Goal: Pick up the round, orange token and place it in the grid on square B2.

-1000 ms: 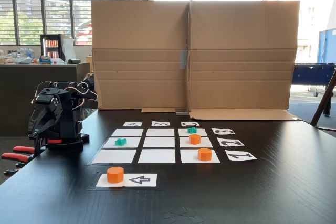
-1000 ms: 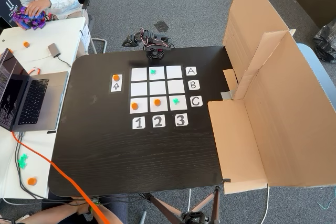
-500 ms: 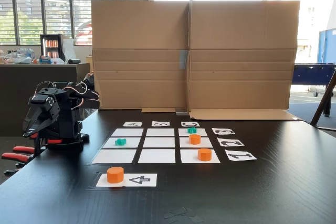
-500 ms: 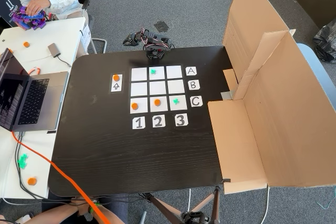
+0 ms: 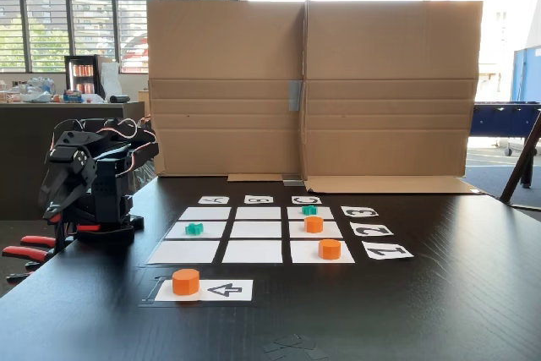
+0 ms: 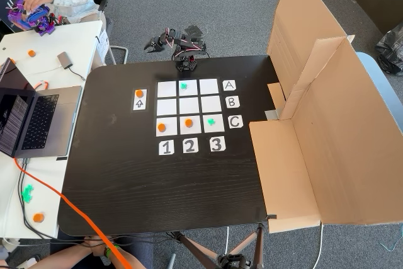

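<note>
Orange token (image 5: 185,281) sat on the left end of the white arrow card (image 5: 221,290), just in front of the grid (image 5: 251,234) in the low fixed view; in the high fixed view the same token (image 6: 139,93) lay left of the grid's top row. Square B2 (image 5: 256,229) was bare white paper (centre cell). Two more orange discs (image 5: 314,224) (image 5: 330,248) stood on the grid's right-hand column, w/ a teal piece (image 5: 309,210) behind them and another teal piece (image 5: 194,228) in the left column. Black arm (image 5: 93,177) was folded up at the table's left edge, well apart from the token. Gripper (image 6: 153,45) hung off the table edge in the high view; couldn't tell if its jaws were spread or together.
</note>
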Motion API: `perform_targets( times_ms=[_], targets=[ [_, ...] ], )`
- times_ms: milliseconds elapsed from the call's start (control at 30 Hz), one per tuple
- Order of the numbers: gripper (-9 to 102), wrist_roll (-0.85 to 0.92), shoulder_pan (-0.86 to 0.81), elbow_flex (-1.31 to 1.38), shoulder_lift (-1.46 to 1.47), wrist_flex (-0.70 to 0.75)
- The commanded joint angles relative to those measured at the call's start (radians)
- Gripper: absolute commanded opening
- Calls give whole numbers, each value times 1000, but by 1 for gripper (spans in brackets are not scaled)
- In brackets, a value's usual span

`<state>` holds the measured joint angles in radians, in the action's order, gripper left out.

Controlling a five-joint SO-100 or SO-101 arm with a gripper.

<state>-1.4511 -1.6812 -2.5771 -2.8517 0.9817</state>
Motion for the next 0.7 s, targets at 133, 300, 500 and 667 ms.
perform_targets(
  times_ms=[133, 300, 500, 667],
  targets=[
    [27, 18, 25, 347, 221, 189],
    [39, 23, 69, 584, 414, 364],
    [58, 40, 155, 761, 591, 505],
    [63, 57, 227, 825, 681, 531]
  ],
)
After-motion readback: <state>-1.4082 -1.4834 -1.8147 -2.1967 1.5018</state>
